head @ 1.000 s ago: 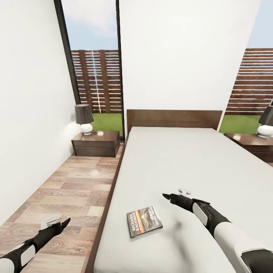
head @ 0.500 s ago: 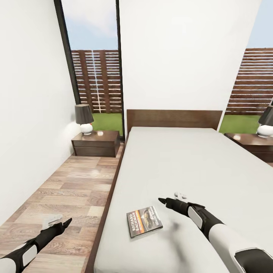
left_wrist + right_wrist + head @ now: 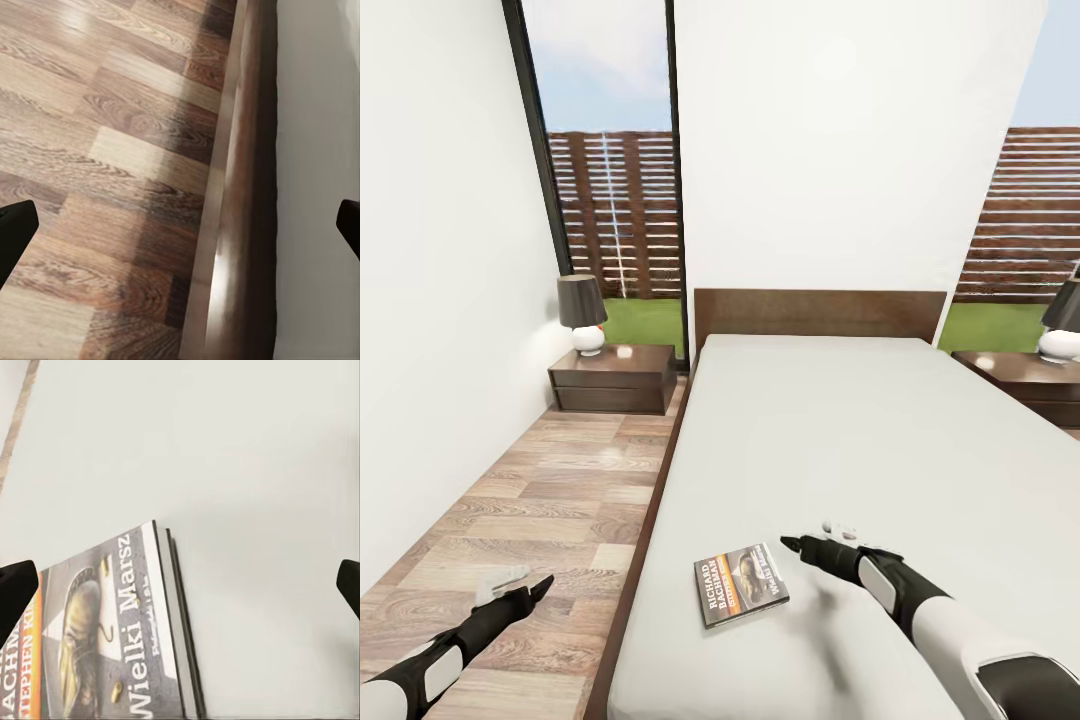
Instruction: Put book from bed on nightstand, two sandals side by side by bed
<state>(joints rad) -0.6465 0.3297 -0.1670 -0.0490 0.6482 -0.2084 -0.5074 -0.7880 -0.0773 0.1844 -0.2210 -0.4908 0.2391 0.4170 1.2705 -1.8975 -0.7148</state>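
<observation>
The book lies flat on the bed, near its left edge at the foot end, with orange stripes and a greyish picture on its cover. My right gripper hovers open just right of the book, its fingers pointing toward it. In the right wrist view the book lies below the open right gripper, not touched. My left gripper hangs open over the wood floor beside the bed frame. One nightstand stands left of the headboard, another nightstand right of it. The two sandals are out of view.
Each nightstand carries a lamp with a dark shade, one lamp at the left and one lamp at the right. A strip of plank floor runs between the white left wall and the bed. Tall windows flank the headboard.
My right gripper has come down and nearer, closer to the book's right edge. The left arm has barely shifted. The book has not moved.
</observation>
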